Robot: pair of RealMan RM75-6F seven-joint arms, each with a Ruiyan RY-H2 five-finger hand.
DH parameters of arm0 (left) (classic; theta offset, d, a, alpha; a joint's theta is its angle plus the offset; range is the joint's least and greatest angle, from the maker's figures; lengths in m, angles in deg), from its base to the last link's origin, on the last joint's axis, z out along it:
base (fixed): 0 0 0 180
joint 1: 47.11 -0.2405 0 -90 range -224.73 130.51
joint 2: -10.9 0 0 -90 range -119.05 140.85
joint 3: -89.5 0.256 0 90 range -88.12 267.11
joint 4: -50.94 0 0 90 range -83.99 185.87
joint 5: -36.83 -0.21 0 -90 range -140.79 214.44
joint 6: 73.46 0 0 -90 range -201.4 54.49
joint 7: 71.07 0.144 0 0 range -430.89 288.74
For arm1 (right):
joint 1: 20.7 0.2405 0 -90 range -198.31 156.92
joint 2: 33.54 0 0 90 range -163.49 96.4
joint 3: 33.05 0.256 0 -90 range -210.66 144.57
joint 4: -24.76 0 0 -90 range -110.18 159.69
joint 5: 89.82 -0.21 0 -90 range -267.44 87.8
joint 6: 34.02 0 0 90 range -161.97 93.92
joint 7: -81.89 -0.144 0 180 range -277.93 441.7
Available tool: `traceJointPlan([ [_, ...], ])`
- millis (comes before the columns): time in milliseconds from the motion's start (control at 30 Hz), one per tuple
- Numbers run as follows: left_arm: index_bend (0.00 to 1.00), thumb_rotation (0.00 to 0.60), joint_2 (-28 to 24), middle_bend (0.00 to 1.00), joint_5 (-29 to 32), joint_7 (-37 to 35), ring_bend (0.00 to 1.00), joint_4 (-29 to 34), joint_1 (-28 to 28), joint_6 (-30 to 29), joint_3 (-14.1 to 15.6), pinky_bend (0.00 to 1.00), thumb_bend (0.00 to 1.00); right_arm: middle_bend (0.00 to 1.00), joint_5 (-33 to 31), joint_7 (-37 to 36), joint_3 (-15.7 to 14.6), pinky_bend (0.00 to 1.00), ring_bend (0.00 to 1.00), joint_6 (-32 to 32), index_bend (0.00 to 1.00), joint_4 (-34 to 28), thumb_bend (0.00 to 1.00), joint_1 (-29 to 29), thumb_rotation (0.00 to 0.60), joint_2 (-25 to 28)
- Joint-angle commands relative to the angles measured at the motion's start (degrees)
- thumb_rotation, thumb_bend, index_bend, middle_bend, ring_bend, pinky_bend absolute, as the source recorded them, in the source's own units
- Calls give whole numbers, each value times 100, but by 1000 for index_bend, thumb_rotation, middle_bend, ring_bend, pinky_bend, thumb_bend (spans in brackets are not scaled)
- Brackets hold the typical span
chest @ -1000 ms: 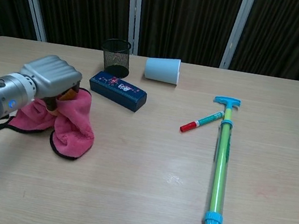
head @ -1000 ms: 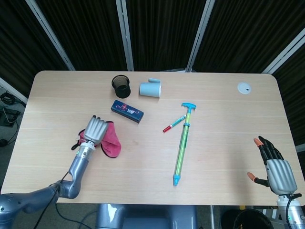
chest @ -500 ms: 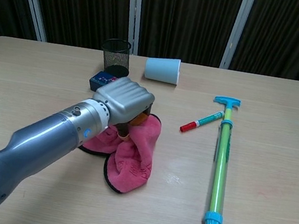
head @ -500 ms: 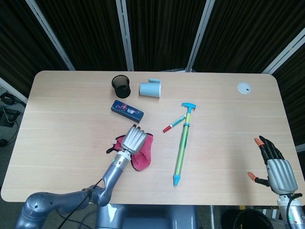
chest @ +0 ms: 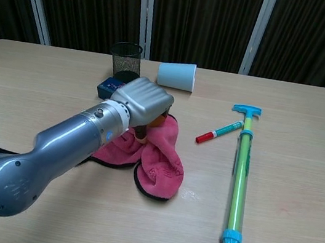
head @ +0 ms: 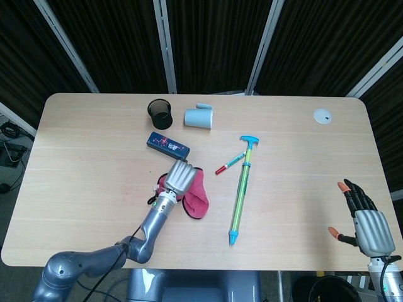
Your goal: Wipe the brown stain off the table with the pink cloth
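Pink cloth (head: 196, 199) is lying bunched on the table (head: 94, 145) under the left hand (head: 179, 178), which is gripping its upper part with fingers curled onto the fabric, while a loose fold is trailing out toward the table's near edge. Whether the brown stain is showing anywhere around the cloth is not something the views let me tell. Just beyond the hand's knuckles a dark blue box (head: 167, 146) is lying, and farther past it a black mesh cup (head: 160, 114) and a tipped pale blue cup (head: 199, 116) are sitting near the far edge. Off to the right of the hand a red marker (head: 230, 163) and a long green-and-blue pump toy (head: 242, 189) are lying, leaving bare wood between them and the cloth. The right hand (head: 365, 221) is hovering at the near right edge, well apart, fingers spread and holding nothing.
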Motion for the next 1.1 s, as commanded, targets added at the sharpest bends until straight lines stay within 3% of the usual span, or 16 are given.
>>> traceJointPlan([
  [33,790,600,-241,599,66,76,494,-57,-176,-47,56,446,259,0,21,25,-5,166,0,-16,0,-12,93,-4,600,-1],
  [333,788,600,-943,596,382,243,494,158,-747,-142,196,446,263,0,122,32,-14,166,0,-93,0,7,95,-10,600,-25],
  [633,788,600,-2025,595,292,217,495,669,-1310,-412,502,446,265,0,150,33,-13,166,0,-123,0,18,94,-12,600,-34],
  [1100,788,600,-3381,594,507,40,496,1767,-1731,-939,232,446,265,0,196,185,-19,166,0,-112,0,-10,94,15,600,-80],
])
